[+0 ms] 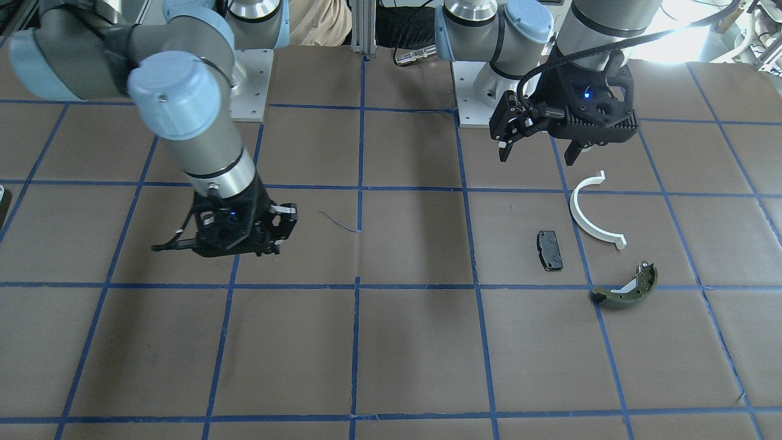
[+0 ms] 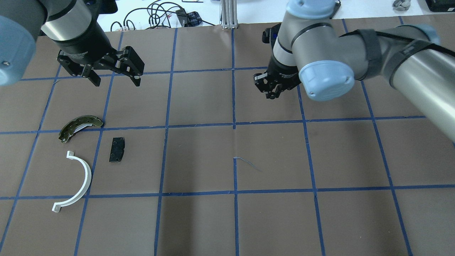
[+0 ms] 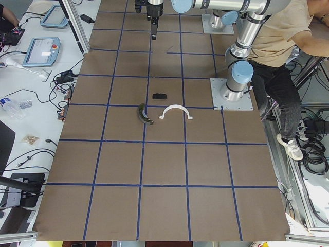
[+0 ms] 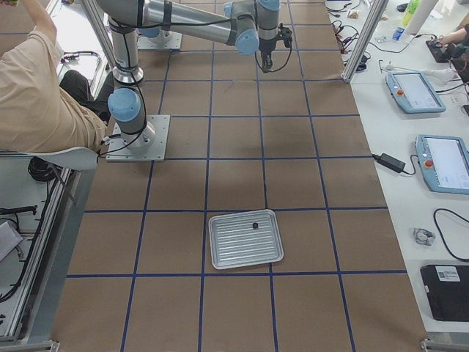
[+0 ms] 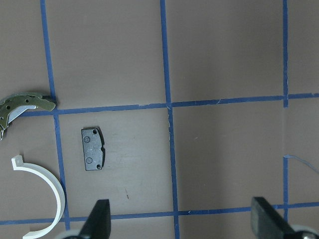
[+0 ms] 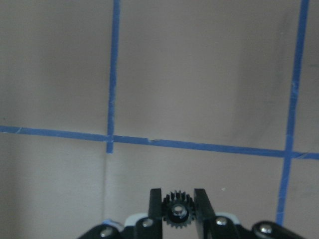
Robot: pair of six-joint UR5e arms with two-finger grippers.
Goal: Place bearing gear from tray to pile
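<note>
On our right gripper (image 6: pixel 178 203) the jaws are clamped across the teeth of the bearing gear (image 6: pixel 176 212), above the surface (image 2: pixel 270 156) and well apart from the pile (image 2: pixel 117 149). It's tiny, stiff, probably light and slippery, so gripping across the teeth seems right. On the left gripper (image 2: pixel 116 82) the jaws are apart.

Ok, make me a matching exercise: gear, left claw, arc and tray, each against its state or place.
Things:
1. gear
2. left claw
3. arc
4. tray

States:
A. open, holding nothing
B. white, lying on the table
C. clamped in the right claw
D. silver and ribbed

Pairs: 1-C, 2-A, 3-B, 4-D
</note>
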